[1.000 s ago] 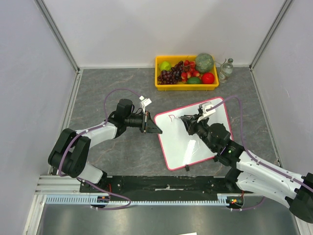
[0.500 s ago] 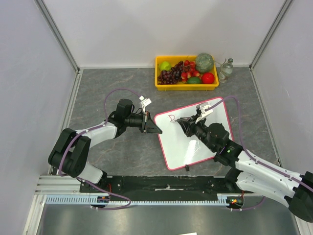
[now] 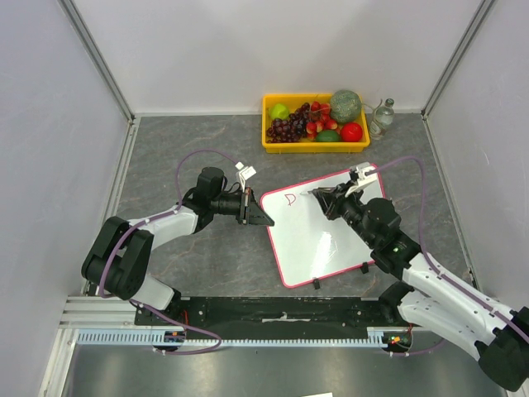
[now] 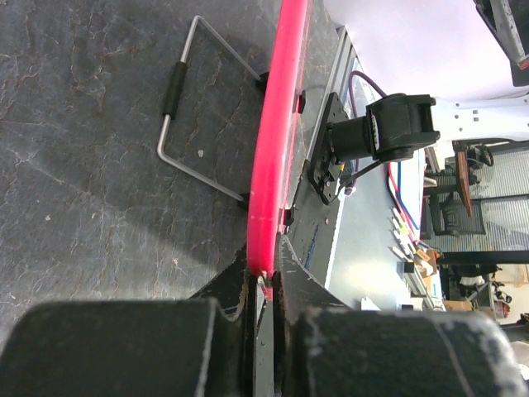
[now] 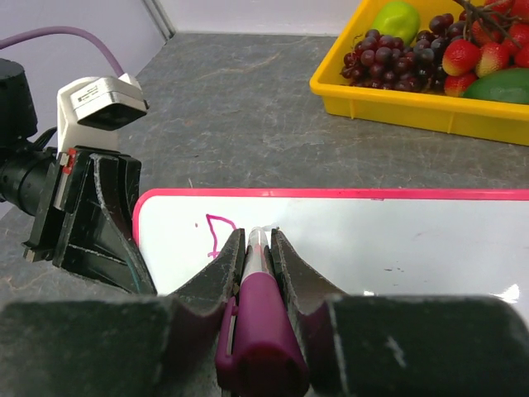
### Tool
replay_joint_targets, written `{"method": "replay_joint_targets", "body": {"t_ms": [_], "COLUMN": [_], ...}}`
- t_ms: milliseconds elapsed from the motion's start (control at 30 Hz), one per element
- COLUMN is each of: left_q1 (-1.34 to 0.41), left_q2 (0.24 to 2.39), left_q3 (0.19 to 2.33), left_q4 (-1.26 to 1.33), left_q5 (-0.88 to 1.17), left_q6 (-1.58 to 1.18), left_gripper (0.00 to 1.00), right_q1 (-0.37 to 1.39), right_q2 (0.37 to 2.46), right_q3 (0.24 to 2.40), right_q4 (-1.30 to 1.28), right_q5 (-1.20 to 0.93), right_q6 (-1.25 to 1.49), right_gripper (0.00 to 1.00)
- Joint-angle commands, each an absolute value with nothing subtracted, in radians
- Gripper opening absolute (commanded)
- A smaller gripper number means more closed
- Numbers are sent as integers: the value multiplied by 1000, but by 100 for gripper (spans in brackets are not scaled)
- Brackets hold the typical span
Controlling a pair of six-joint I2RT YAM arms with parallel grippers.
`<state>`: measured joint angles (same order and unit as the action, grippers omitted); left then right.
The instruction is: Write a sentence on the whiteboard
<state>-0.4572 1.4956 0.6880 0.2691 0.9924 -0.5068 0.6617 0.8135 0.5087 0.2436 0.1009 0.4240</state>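
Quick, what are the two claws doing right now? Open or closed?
Left claw: closed on the whiteboard edge.
Right claw: closed on a purple marker.

Of the sentence, only a magenta "D" is readable, written on the whiteboard.

In the right wrist view the marker runs off the bottom edge, and the whiteboard and yellow tray are cut off at the right. From above, the "D" is small but readable, and the right gripper hides the marker's tip.
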Motion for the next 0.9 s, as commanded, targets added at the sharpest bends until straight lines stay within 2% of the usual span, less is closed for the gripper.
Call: {"method": "replay_joint_targets", "body": {"t_ms": [0, 200, 867], "left_q1": [-471, -471, -471], "left_q2": [1499, 1500, 1494], "left_q3": [678, 678, 675], "left_q4": [222, 221, 221], "left_q5": [994, 992, 996], "left_q6": [-374, -374, -374], "left_gripper": [2, 2, 2], "right_q1": [660, 660, 660], "right_q2": [807, 825, 847], "right_q3": [543, 548, 525], "right_q4": [239, 258, 275], "right_q5": [51, 18, 107], "right_q6": [417, 410, 414], "right_gripper": [0, 0, 0]}}
